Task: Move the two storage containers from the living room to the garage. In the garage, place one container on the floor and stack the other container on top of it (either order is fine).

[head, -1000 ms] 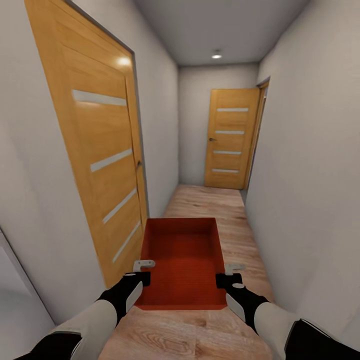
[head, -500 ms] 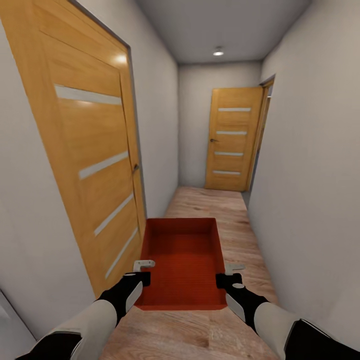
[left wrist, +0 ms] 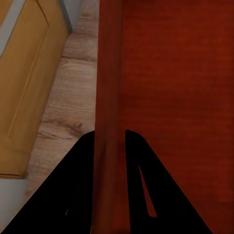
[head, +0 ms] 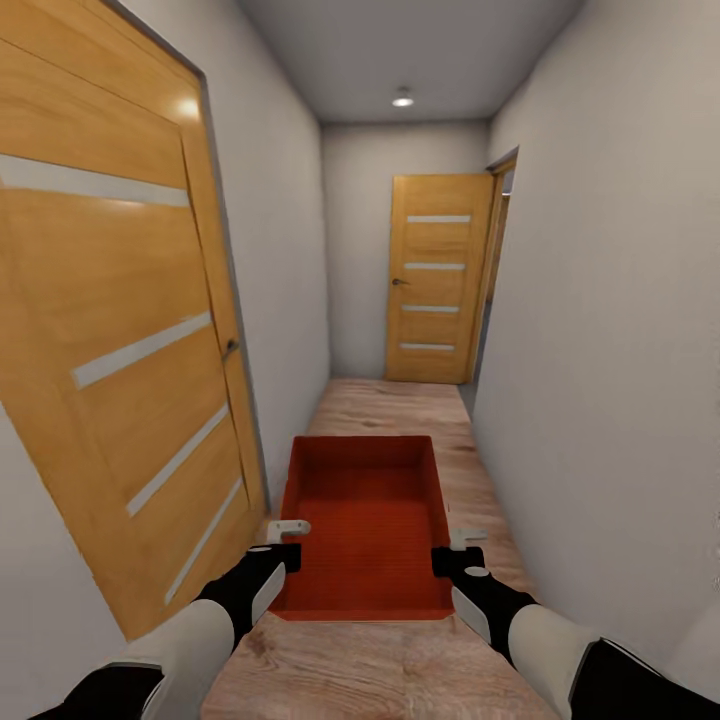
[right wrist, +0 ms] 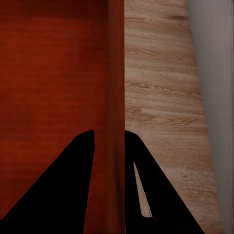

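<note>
One orange-red storage container [head: 365, 520] hangs level in front of me above the hallway's wood plank floor, open side up and empty. My left gripper [head: 287, 543] is shut on its left wall and my right gripper [head: 452, 549] is shut on its right wall. In the left wrist view the ribbed wall [left wrist: 109, 87] runs between the two dark fingers of the left gripper [left wrist: 109, 141]. The right wrist view shows the other wall [right wrist: 116, 73] pinched the same way by the right gripper [right wrist: 109, 139].
I am in a narrow corridor with grey-white walls. A shut orange wooden door [head: 120, 330] stands close on the left. Another door [head: 432, 280] stands open at the far end, with a doorway [head: 497, 270] beside it on the right. The plank floor [head: 400, 410] runs ahead.
The whole view has advanced down the corridor: the left door looms larger and closer, and the far door has shifted slightly left. The container and both grippers keep the same place in view.
</note>
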